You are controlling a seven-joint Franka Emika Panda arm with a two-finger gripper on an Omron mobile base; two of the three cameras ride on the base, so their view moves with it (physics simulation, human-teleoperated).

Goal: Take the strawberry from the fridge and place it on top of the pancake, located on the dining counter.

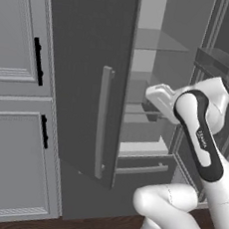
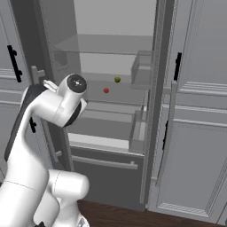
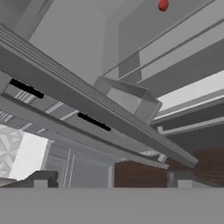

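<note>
Fingers (image 3: pixel 111 180) spread apart, empty; tiny red rounded strawberry (image 2: pixel 106 90) on fridge (image 1: pixel 87 58) shelf beside yellow-green fruit (image 2: pixel 117 80).

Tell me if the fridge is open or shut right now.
Open. Both upper doors of the fridge are swung out, showing its light shelves, with the strawberry sitting on one beside a small yellow-green fruit.

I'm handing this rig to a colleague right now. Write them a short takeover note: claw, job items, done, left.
Claw: open, empty, aimed into the fridge.
Fridge: both doors open.
Strawberry: on a middle glass shelf, beside a small yellow-green fruit, untouched.
Done: doors opened, arm reaching toward the interior.
Left: reach to the shelf, grasp the strawberry, withdraw, drive to the dining counter, set it on the pancake.
</note>
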